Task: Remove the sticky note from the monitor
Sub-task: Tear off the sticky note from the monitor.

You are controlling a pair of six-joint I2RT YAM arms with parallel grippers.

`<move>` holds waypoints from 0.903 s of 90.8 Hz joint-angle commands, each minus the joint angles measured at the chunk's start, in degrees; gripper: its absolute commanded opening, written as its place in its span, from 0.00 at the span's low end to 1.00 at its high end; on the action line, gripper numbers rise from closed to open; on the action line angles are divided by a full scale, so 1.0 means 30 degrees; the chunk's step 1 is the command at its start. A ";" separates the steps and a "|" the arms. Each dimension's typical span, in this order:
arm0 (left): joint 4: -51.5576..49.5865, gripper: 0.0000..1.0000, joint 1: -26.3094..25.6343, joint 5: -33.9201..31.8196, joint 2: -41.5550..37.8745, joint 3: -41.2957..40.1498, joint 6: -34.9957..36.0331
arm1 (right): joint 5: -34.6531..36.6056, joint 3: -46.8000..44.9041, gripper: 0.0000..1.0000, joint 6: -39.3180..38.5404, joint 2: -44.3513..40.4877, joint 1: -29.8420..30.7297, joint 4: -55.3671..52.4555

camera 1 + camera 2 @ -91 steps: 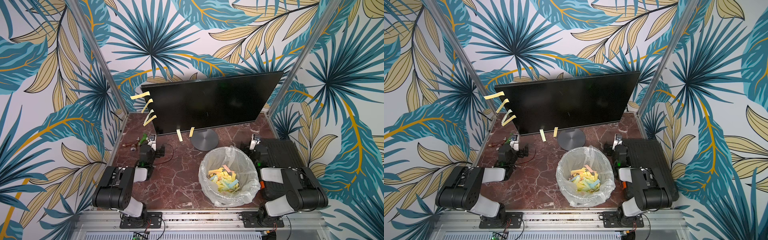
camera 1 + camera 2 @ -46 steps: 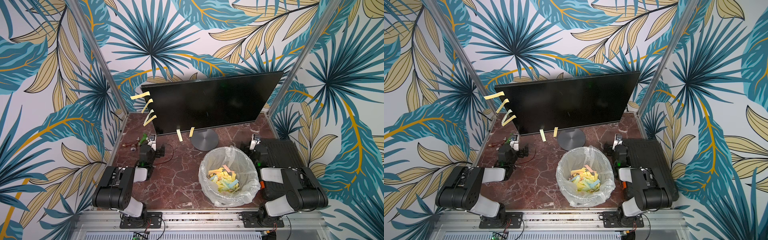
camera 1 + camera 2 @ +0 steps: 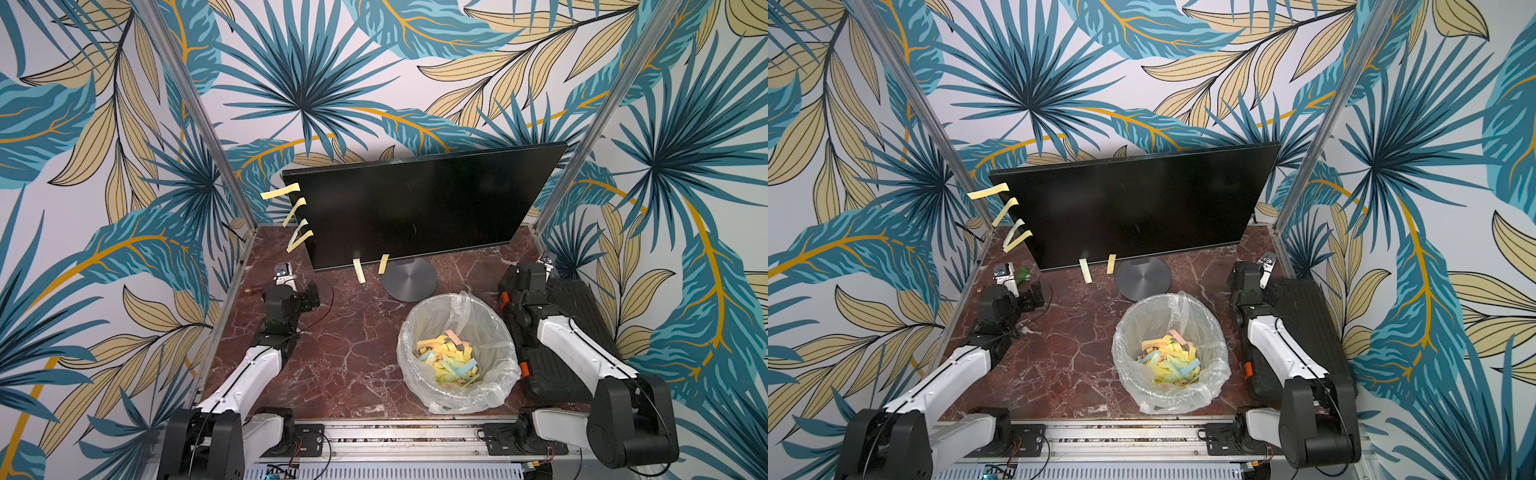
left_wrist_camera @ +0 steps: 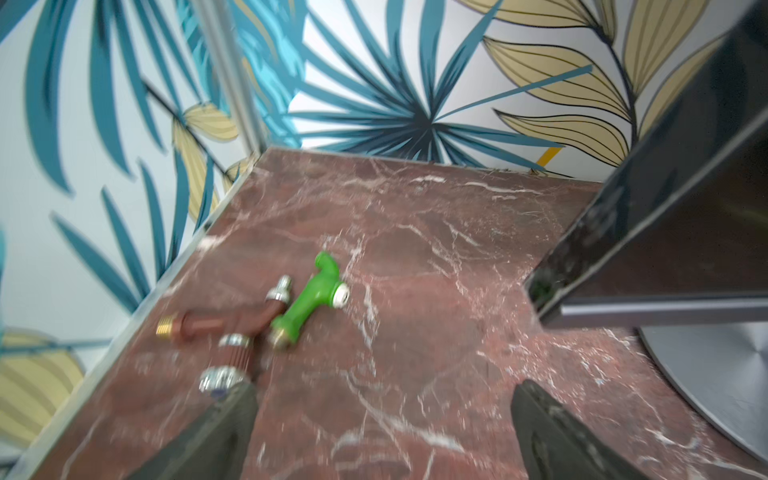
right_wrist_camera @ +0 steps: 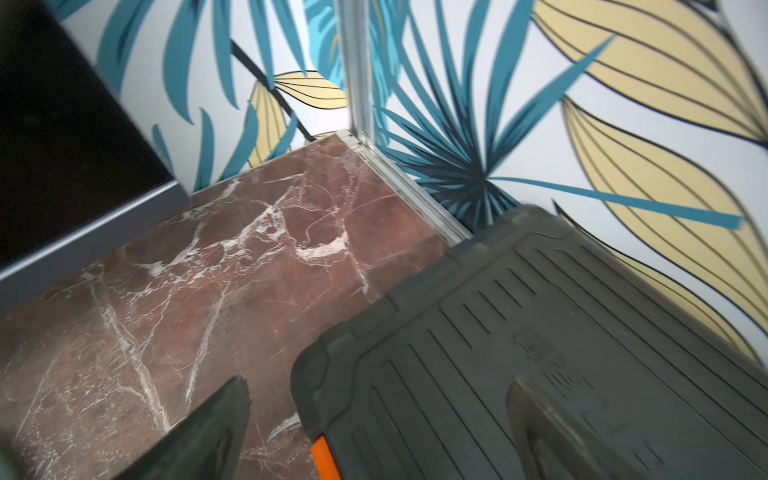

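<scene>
Change in the last second: left gripper point(image 4: 382, 392) and right gripper point(image 5: 378, 386) have risen and are moving, jaws spread and empty, while 6 yellow sticky notes point(image 3: 280, 191) hang off the monitor point(image 3: 415, 208), 4 at its left-arm edge, 2 below; removal not yet begun.

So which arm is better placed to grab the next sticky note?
Left. The pale yellow sticky notes hang on the left and lower edges of the black flat-screen monitor, nearest the open left claw; the open right claw sits at the black ribbed box.

Bin point(image 3: 405, 349) leaves monitor point(image 3: 424, 203) centre clear; tabletop point(image 3: 345, 332) left passable.
</scene>
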 commanded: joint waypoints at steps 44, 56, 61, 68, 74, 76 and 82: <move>-0.9257 1.00 -0.0130 0.5884 -0.9066 0.0885 -0.6991 | -1.1076 0.6634 0.96 0.3328 -0.4514 0.0213 -0.9051; -0.8080 1.00 -0.0145 0.7007 -0.9932 0.1195 -0.6043 | -1.3987 0.7859 0.93 0.3761 -0.4391 0.1603 -0.8933; -0.7794 1.00 -0.0134 0.6961 -0.9959 0.1571 -0.5353 | -1.4298 0.8430 0.92 0.3715 -0.4241 0.2778 -0.8983; -0.7376 1.00 -0.0128 0.6632 -0.9742 0.2187 -0.4383 | -1.4376 0.9111 0.91 0.3679 -0.3925 0.4800 -0.9034; -0.6731 1.00 -0.0122 0.6047 -0.9370 0.2670 -0.3682 | -1.4418 0.9679 0.90 0.3696 -0.3539 0.6399 -0.8965; -0.6533 1.00 -0.0116 0.5838 -0.9249 0.2802 -0.3455 | -1.4371 0.9858 0.90 0.3687 -0.3413 0.6930 -0.8941; -0.5781 1.00 -0.0126 0.5361 -0.8712 0.3229 -0.2738 | -1.4117 1.0326 0.89 0.3621 -0.2943 0.8661 -0.8831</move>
